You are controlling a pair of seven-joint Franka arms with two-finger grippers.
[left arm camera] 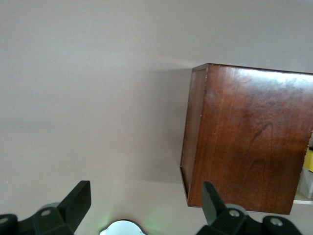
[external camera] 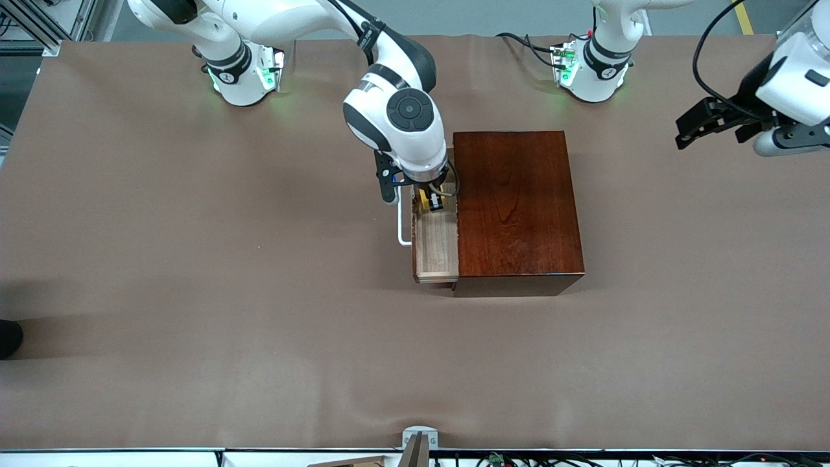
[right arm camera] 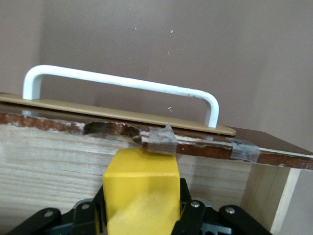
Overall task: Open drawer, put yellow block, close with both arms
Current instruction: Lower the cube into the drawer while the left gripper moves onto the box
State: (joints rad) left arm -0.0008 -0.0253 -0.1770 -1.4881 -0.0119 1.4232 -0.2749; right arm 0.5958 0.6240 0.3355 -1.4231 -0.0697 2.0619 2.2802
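A brown-covered desk (external camera: pixel 194 259) is carrying the wooden box (external camera: pixel 515 207), its drawer (external camera: pixel 436 250) pulled open. The right gripper (external camera: pixel 433 198), clamping the yellow block (right arm camera: pixel 142 196), is hanging inside; releasing askew risks it catching the drawer wall. The left gripper (external camera: pixel 710 126) is waiting, spread wide.

No readable text, label or number anywhere

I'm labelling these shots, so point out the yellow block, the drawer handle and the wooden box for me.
yellow block (right arm camera: pixel 141 188): right wrist view, on its upper face.
drawer handle (right arm camera: pixel 122 82): right wrist view, on the middle of the white bar.
wooden box (external camera: pixel 515 201): front view, on its glossy top.
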